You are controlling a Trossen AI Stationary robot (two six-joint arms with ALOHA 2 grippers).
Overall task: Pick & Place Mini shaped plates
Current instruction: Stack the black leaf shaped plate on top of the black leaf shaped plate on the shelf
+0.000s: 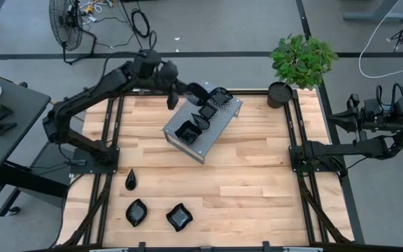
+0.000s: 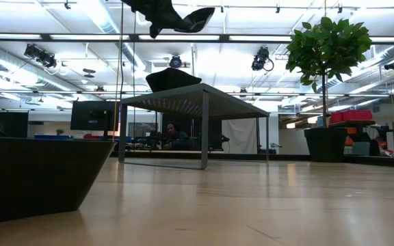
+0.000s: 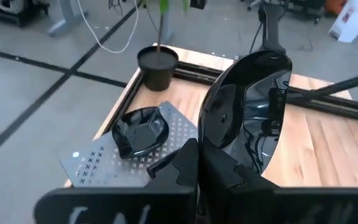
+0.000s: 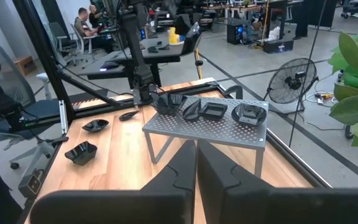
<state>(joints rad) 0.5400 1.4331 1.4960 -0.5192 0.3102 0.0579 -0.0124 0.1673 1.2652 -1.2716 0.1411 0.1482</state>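
Observation:
My left gripper (image 1: 185, 90) hangs above the far left corner of the grey perforated metal rack (image 1: 219, 129), shut on a glossy black mini plate (image 3: 247, 112). Several more black mini plates lie on the rack's top, among them a wavy-rimmed one (image 3: 143, 130) and a square one (image 1: 187, 131). Three others rest on the wooden table near its front left: a teardrop (image 1: 131, 179), a leaf shape (image 1: 136, 212) and a wavy square (image 1: 179, 217). My right gripper (image 4: 196, 163) is shut with nothing in it, held back off the table's right edge. My left gripper pinches the plate's rim at its near end (image 3: 209, 142) between the two fingers (image 3: 180, 163). The fingers slant slightly downward, coming from the table's left. The plate stands on edge in the hold, sticking out beyond the fingertips, lifted clear above the rack (image 2: 193, 19).
A potted plant (image 1: 280, 94) stands at the table's far right corner, in a round black pot. Black frame rails run along both table sides (image 1: 296, 150). Bare wood lies between the rack and the near edge (image 1: 243, 203). People sit at desks in the room behind.

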